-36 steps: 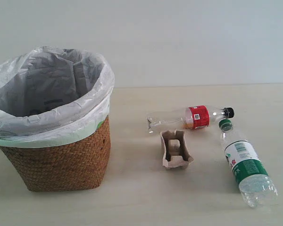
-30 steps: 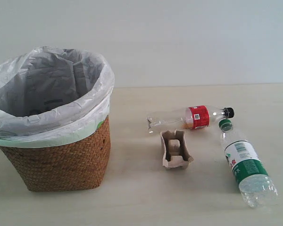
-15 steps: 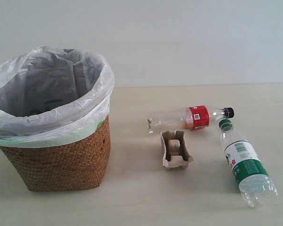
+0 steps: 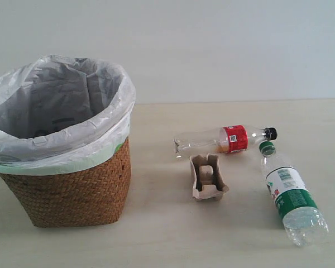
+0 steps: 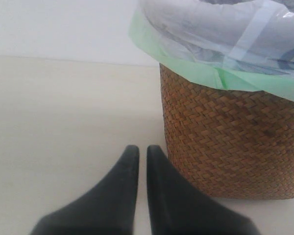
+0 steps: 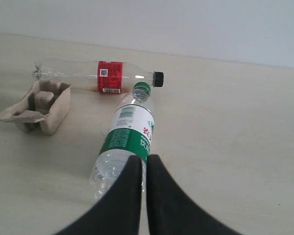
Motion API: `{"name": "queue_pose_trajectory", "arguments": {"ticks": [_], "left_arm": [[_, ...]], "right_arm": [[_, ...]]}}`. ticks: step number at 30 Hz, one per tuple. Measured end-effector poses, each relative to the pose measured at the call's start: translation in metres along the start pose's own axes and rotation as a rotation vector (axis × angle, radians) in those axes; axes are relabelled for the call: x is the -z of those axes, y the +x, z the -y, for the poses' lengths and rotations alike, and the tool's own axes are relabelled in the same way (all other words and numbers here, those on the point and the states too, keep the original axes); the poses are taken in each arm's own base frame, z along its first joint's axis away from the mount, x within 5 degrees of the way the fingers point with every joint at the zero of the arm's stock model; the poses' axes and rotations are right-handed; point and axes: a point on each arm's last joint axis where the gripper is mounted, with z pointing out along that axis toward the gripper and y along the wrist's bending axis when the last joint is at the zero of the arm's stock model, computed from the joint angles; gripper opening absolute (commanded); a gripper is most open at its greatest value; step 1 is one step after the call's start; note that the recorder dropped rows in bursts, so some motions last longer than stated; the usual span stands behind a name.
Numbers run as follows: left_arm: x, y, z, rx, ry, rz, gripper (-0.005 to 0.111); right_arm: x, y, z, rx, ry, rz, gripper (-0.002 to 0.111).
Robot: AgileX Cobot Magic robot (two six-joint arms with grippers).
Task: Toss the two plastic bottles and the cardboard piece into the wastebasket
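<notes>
Red-labelled bottle (image 4: 223, 139), green-white-labelled bottle (image 4: 290, 195)

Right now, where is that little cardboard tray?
In the exterior view the cardboard piece sits right of the wastebasket, just in front of the red-label bottle and left of the green-label bottle.

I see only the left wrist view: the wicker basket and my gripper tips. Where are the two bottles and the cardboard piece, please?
Observer: In the exterior view all three lie on the table, to the right of the wastebasket. The cardboard piece is nearest to it.
Operator: Do the bottles stand?
Observer: No, both lie on their sides. The red-label bottle is behind the cardboard piece, and the green-label bottle is further right.
Operator: And the other arm?
Observer: The right gripper is shut and holds nothing. It points at the green-label bottle's base end.
</notes>
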Motion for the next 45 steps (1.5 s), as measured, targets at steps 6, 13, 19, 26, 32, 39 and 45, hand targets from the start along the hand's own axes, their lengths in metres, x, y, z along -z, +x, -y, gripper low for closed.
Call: {"name": "queue_pose_trajectory", "arguments": {"ticks": [6, 13, 19, 26, 32, 39, 45], "left_arm": [[0.000, 0.000, 0.000, 0.000, 0.000, 0.000, 0.006], [0.000, 0.000, 0.000, 0.000, 0.000, 0.000, 0.006], [0.000, 0.000, 0.000, 0.000, 0.000, 0.000, 0.006], [0.000, 0.000, 0.000, 0.000, 0.000, 0.000, 0.006], [0.000, 0.000, 0.000, 0.000, 0.000, 0.000, 0.006], [0.000, 0.000, 0.000, 0.000, 0.000, 0.000, 0.006], [0.000, 0.000, 0.000, 0.000, 0.000, 0.000, 0.006]], "right_arm": [[0.000, 0.000, 0.000, 0.003, 0.001, 0.000, 0.001], [0.003, -0.024, 0.002, -0.064, 0.013, 0.273, 0.001], [0.016, -0.052, 0.007, -0.265, -0.001, 0.611, 0.001], [0.033, -0.075, 0.010, -0.459, -0.075, 0.802, 0.001], [0.043, -0.126, 0.009, -0.355, -0.076, 0.709, 0.001], [0.016, -0.172, 0.013, -0.289, -0.036, 0.491, 0.034], [-0.028, -0.194, 0.016, -0.287, 0.001, 0.218, 0.105]]}}
